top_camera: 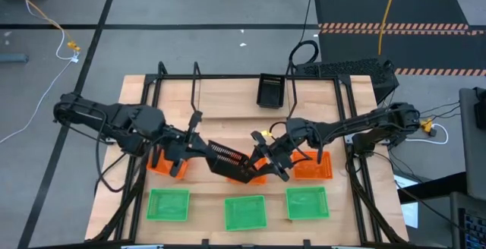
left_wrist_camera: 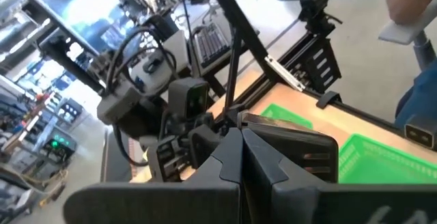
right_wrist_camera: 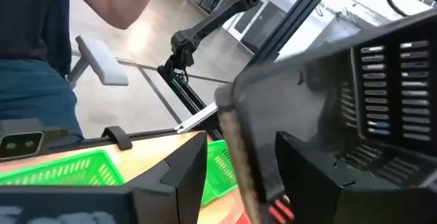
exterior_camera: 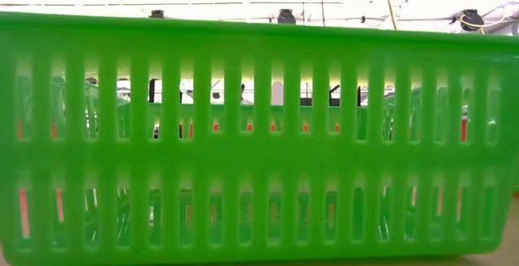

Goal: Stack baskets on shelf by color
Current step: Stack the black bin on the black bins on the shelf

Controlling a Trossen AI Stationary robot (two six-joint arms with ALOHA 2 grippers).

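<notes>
With my left gripper (top_camera: 199, 147) clamped and my right gripper (top_camera: 264, 160) closing on the tilted black basket (top_camera: 228, 160), opposing pulls could twist it free.

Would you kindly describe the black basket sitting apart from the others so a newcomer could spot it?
Start in the high view at the wooden table and look to its far edge, away from the row of green baskets. There, alone near the middle, sits the black basket; unlike the other black one, it rests flat and no gripper touches it.
</notes>
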